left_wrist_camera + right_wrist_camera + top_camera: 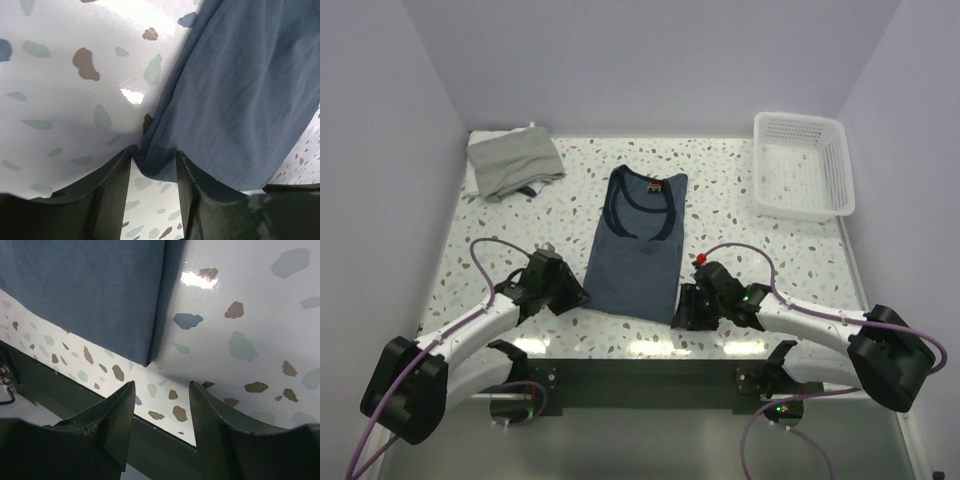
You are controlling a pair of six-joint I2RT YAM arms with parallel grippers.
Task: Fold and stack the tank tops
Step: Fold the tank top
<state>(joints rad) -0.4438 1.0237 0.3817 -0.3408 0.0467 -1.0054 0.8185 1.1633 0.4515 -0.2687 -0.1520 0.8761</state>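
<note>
Speckled table [730, 200] lies under both claws. On it, the left gripper [154, 155] is spread around the lower-left corner of the navy tank top [638, 250]. The right gripper [162, 385] is also spread, just short of the lower-right corner. Upper left sits the folded grey tank top [515, 162], upper right the white basket [800, 165].

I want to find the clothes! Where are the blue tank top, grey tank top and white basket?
blue tank top [635, 265], top view, middle of its body
grey tank top [513, 162], top view, middle of the cloth
white mesh basket [838, 170], top view, right wall
</note>
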